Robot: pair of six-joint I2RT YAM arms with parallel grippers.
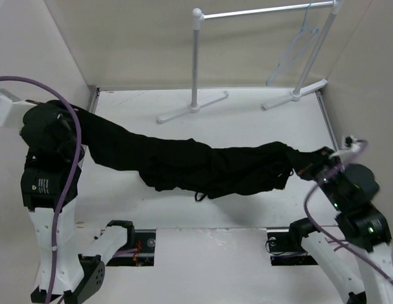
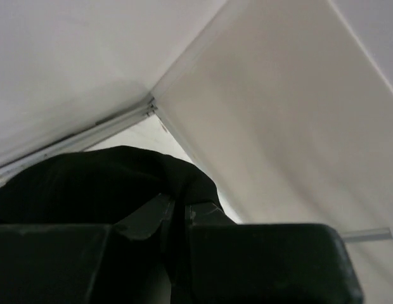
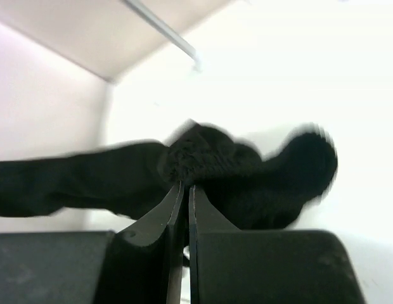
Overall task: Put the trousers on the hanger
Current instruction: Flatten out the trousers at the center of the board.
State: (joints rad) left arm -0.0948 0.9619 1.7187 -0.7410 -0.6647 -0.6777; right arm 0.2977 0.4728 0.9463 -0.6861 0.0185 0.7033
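Here, the left pincer [image 2: 177,206] and the right pincer [image 3: 186,189] each pinch one end of the trousers [image 1: 203,166]. The trousers stretch lengthwise from left to right above the desk [image 1: 247,117], with the left end farther back. Beyond them, the hanger [image 1: 299,49] hangs at the right end of the white rail stand [image 1: 196,63], well apart from the cloth.

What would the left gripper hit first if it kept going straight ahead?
The trousers: the left gripper is shut on them, with cloth bunched just ahead of the jaws. Beyond that, probably the wall.
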